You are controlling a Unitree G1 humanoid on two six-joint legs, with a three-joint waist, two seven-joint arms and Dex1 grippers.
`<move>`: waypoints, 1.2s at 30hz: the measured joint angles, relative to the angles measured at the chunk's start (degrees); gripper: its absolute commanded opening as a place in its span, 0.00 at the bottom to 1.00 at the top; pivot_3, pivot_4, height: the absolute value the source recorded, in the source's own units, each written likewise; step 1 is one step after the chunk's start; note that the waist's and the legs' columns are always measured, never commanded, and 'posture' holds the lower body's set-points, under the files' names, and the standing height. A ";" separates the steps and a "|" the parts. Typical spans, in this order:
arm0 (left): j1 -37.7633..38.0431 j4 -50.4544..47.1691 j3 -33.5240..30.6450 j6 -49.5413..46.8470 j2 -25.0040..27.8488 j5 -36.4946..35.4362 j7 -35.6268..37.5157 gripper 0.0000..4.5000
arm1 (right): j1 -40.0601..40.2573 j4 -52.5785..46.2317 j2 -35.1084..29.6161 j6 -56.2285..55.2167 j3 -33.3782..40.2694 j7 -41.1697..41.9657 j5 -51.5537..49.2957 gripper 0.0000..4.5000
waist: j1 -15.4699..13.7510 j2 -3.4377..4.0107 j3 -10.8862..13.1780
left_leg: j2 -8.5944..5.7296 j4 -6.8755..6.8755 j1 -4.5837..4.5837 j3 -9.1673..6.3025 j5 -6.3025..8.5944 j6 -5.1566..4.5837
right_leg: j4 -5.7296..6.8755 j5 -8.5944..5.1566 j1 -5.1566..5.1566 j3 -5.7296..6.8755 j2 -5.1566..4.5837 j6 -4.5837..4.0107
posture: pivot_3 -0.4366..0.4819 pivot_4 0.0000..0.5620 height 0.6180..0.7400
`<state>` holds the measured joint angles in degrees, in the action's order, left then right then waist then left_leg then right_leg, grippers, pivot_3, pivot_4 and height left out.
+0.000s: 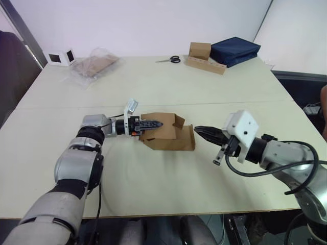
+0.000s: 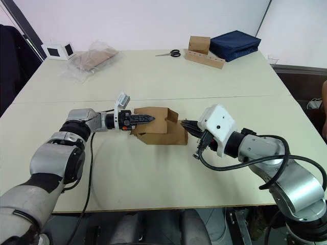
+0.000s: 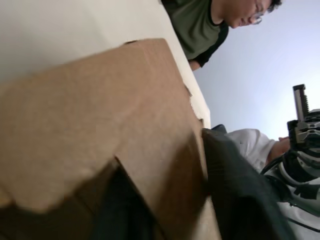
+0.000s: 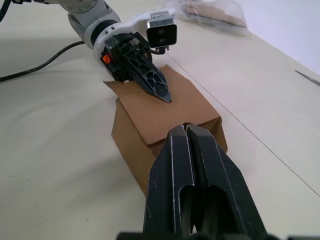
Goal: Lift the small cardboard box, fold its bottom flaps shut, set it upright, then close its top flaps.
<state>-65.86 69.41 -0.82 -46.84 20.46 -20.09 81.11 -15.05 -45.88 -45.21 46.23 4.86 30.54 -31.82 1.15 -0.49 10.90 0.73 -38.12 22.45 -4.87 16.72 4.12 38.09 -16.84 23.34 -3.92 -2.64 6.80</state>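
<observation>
Head stereo pair looking down over table (image 1: pixel 168 92), wrist cameras close on the same box (image 4: pixel 165 107)

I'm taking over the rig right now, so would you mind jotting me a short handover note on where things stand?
Left gripper: closing on a panel of the small cardboard box.
Right gripper: shut, holding nothing, its tip at the box's other side.
The box lies on the table, mid-table between the two arms, with flaps sticking out.
Under way: the box is being gripped.
Left: lift it, fold the bottom flaps shut, set it upright, close the top flaps.
</observation>
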 measured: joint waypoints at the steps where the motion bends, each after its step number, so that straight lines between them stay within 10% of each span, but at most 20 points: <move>1: -0.15 0.00 -0.23 -0.12 0.01 0.07 0.23 0.02 | 0.00 0.00 0.00 0.00 -0.01 0.00 0.01 0.00 | 0.00 0.00 0.00 | 0.00 0.00 0.00 0.00 0.00 0.00 | 0.00 0.00 0.00 0.00 0.00 0.00 | 0.48 0.27 1.00; 9: 0.92 -8.64 -1.51 -3.93 2.02 -1.57 3.88 0.02 | -0.61 0.81 0.14 -0.63 -0.11 0.24 0.09 0.00 | 0.03 -0.01 0.01 | 0.01 0.00 0.01 -0.01 0.00 0.00 | 0.01 0.00 0.00 0.00 -0.01 0.00 | 0.48 0.27 1.00; 20: 21.08 -58.03 -6.48 -8.82 3.49 -14.58 -4.03 0.02 | -10.47 13.45 10.04 -4.52 6.85 -4.71 -1.73 0.00 | 0.01 0.02 -0.01 | 0.06 -0.01 -0.04 0.00 -0.06 0.10 | 0.11 0.01 0.01 -0.05 -0.01 -0.01 | 0.48 0.27 1.00; 36: 23.42 -65.11 -7.08 -8.75 4.41 -21.68 -11.65 0.02 | -15.11 20.63 17.40 -9.79 -6.67 0.72 0.99 0.00 | 0.16 0.03 -0.01 | 0.04 0.00 -0.03 0.00 -0.05 0.09 | 0.08 0.01 0.02 -0.04 -0.02 -0.01 | 0.48 0.27 1.00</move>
<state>-42.44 4.29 -7.89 -55.59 24.87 -41.77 69.46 -30.16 -25.25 -27.82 36.45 -1.80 31.26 -30.83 1.31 -0.46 10.88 0.76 -38.12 22.42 -4.86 16.67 4.22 38.17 -16.83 23.36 -3.96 -2.65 6.79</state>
